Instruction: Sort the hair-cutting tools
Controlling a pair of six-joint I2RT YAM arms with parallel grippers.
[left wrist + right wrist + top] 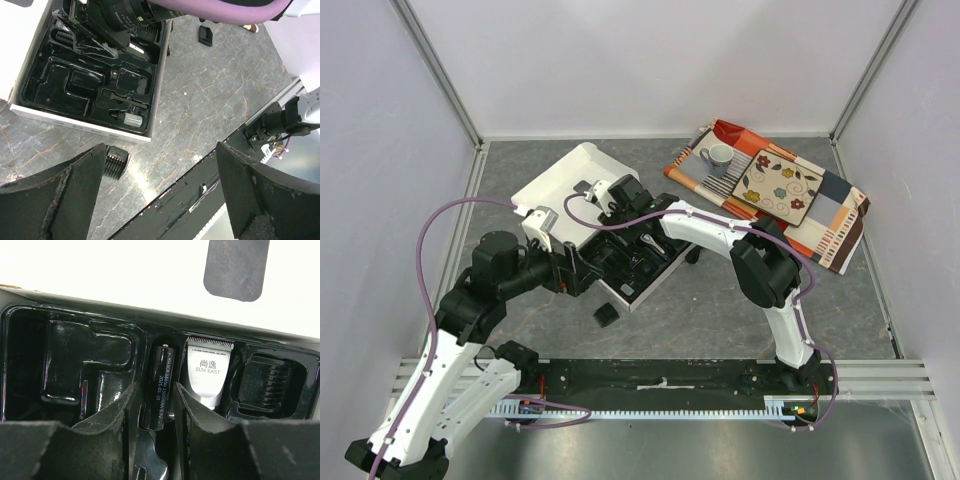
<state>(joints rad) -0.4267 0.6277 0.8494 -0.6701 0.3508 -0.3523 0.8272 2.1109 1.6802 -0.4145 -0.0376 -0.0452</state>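
The silver blade head [209, 375] reads "SUN EAST"; the black cylinder [159, 390] beside it reads "18650 1500mAh 3.7V" and "2025-01-10".

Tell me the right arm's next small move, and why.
Probably spread the right gripper a little wider and lift straight up: its fingers flank the battery, which lies in its tray slot beside the silver blade head. Whether they touch it is unclear.

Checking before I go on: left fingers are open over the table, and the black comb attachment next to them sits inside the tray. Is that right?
Not quite. The comb attachment lies on the table, outside the tray's white edge, not inside it; the left wrist view shows it. The left fingers are open, as you said.
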